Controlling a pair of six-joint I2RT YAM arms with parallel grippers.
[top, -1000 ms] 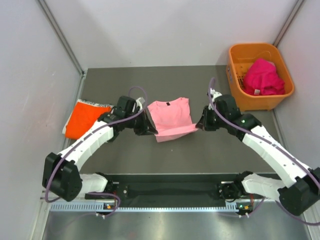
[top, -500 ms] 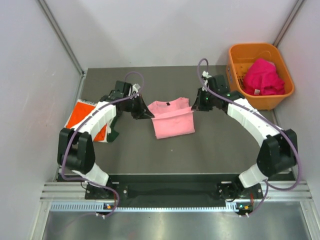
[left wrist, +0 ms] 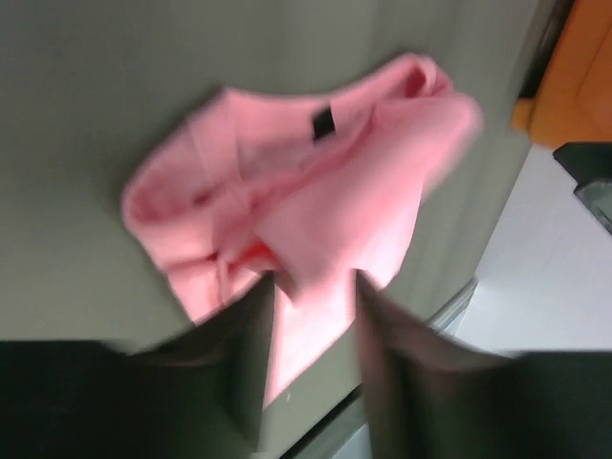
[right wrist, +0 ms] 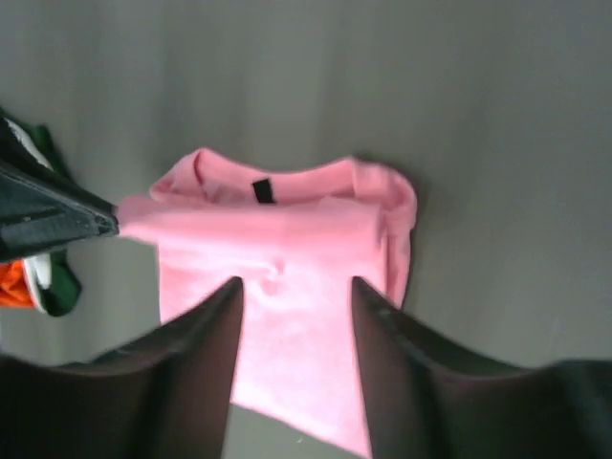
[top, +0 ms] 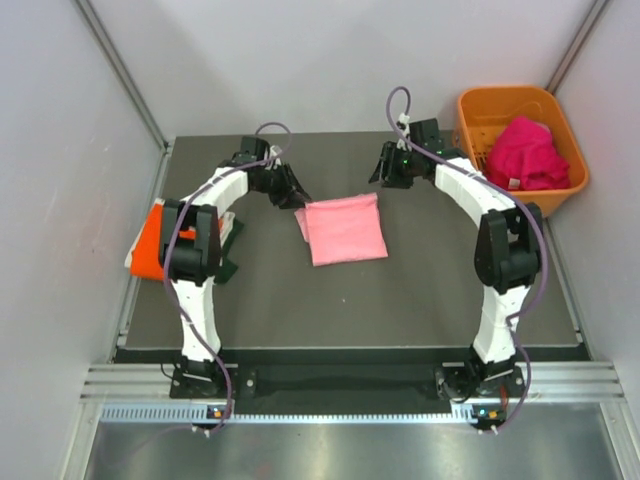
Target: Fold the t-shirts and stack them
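Below and just past the tips of both grippers lies the light pink t-shirt (top: 345, 228). It is folded into a rough rectangle on the dark table (top: 400, 300). Its collar edge, with a small black tag, shows beyond the fingertips in both wrist views.

The left gripper (left wrist: 311, 282) stands at the shirt's left far corner with its fingers (left wrist: 239, 363) spread. That view is blurred, but pink cloth and table show through the gap, and nothing is clamped.

The right gripper (right wrist: 295, 284) stands at the right far corner. Its fingers (right wrist: 196, 373) are likewise parted and empty, and the shirt is framed between them.

Well off to the outer side of the right fingers, an orange basket (top: 466, 140) holds a crumpled magenta t-shirt (top: 525, 152). Out past the left fingers, beside that arm, a bright orange t-shirt (top: 150, 245) lies flat. A dark green t-shirt (top: 231, 230) partly shows at its edge.
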